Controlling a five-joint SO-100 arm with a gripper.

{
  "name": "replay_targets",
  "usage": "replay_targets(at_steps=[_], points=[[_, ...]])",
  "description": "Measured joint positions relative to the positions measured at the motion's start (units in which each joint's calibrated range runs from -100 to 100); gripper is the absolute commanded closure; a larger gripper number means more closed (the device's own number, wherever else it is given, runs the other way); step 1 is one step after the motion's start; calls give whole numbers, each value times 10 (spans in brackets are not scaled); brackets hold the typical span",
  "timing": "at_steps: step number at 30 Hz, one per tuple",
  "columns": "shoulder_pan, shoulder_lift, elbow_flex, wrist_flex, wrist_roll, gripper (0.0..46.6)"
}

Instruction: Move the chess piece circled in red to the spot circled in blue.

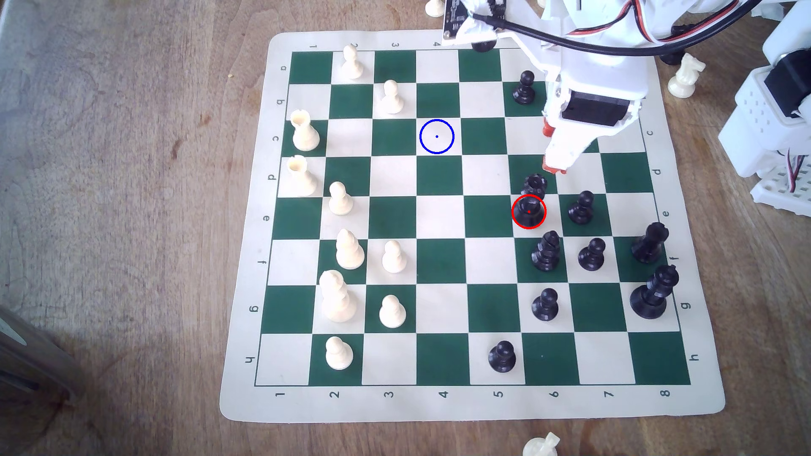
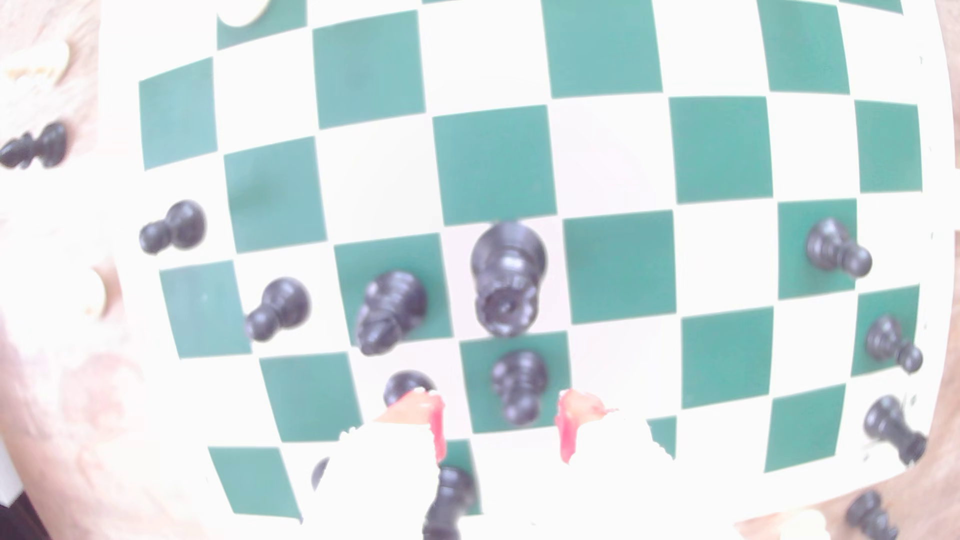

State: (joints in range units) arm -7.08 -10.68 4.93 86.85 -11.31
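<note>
Wooden table [image 1: 131, 175]; end effector [image 1: 554, 149] gapes near the black queen [image 1: 530, 206].

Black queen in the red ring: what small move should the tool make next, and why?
Probably ease the tool toward the exterior view's bottom left and lower it over the queen. Its orange tips are parted with nothing between them, and they hang short of the queen's crown. In the wrist view a black pawn sits between tool and queen, so descend carefully.
</note>
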Motion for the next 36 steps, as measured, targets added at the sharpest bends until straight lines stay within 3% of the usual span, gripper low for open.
replay_targets(at_steps=[9, 21, 28, 36], points=[[29, -12, 134, -65, -23, 300], [-15, -25, 180, -130, -53, 293], [-27, -19, 179, -172, -53, 300], [-27, -15, 179, -163, -32, 311]])
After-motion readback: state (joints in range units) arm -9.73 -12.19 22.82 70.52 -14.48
